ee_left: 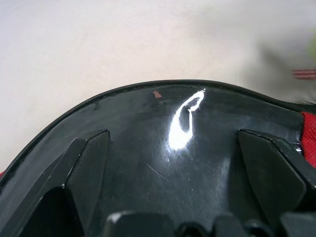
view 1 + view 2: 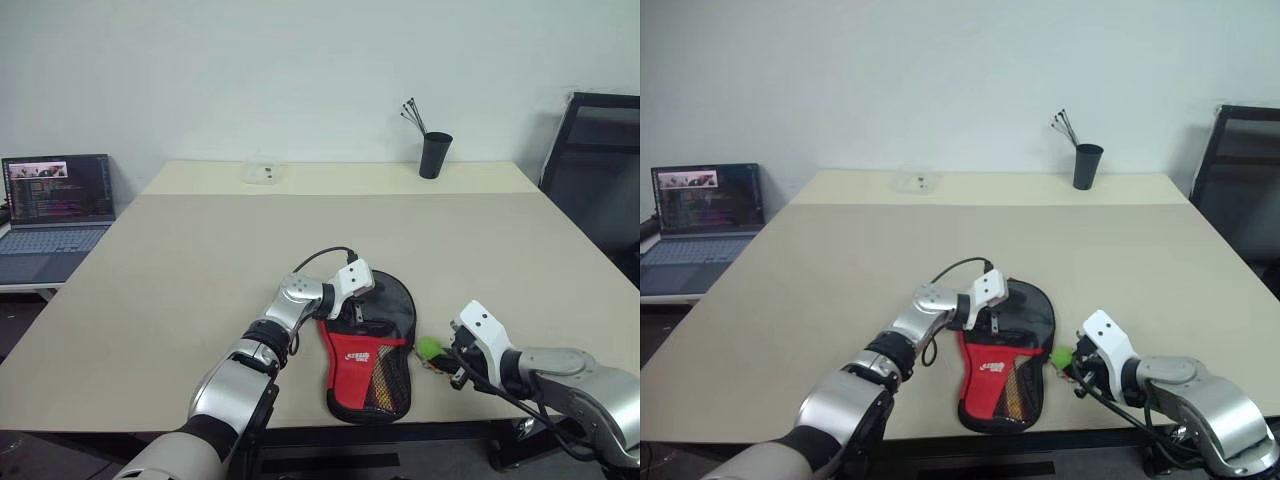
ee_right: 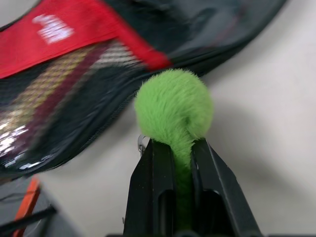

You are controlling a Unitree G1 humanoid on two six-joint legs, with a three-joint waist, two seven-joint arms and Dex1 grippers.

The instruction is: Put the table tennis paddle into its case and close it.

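Observation:
The case (image 2: 365, 365), black with a red lower panel and a mesh pocket, lies flat near the table's front edge. My left gripper (image 2: 357, 312) hovers open over its rounded black upper part; in the left wrist view its fingers (image 1: 89, 168) straddle a glossy black curved surface (image 1: 163, 118). The paddle is hidden; I cannot tell it apart from that black surface. Beside the case's right edge, my right gripper (image 3: 182, 148) is shut on the tail of a fuzzy green ball (image 3: 174, 108), which sits close against the case's rim (image 2: 430, 349).
A black cup (image 2: 435, 155) with thin sticks stands at the table's far side, and a small clear box (image 2: 263, 173) lies far centre. An open laptop (image 2: 55, 205) sits off to the left, a black chair (image 2: 600, 170) to the right.

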